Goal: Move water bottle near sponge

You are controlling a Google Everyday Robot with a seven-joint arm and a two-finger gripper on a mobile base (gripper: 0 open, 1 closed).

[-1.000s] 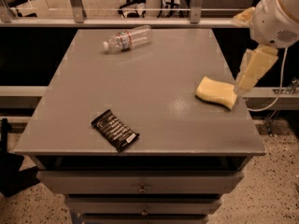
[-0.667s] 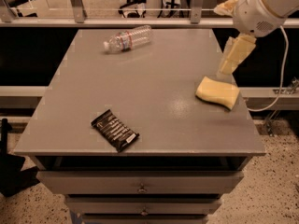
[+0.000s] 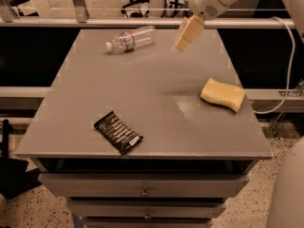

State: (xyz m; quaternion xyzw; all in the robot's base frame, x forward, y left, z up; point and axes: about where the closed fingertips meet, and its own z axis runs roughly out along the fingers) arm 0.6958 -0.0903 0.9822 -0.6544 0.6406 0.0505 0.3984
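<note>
My cream gripper (image 3: 182,44), empty but whether open or closed unreadable to me, has swung from the pale yellow foam sponge (image 3: 223,94) at right toward the clear ribbed plastic water bottle (image 3: 130,39) at upper left.

The water bottle (image 3: 130,38) is small, clear and ribbed, with a white cap and a label band bearing red marks. It lies on its side on the tabletop (image 3: 152,89) close to the far edge, left of the middle, cap end pointing toward the left edge. The sponge (image 3: 222,94) is a thick, pale yellow block with rounded, slightly curved edges, lying flat near the right edge about halfway along it, well apart from the bottle. The hand (image 3: 183,41) hangs above the far edge, between them, touching neither.
</note>
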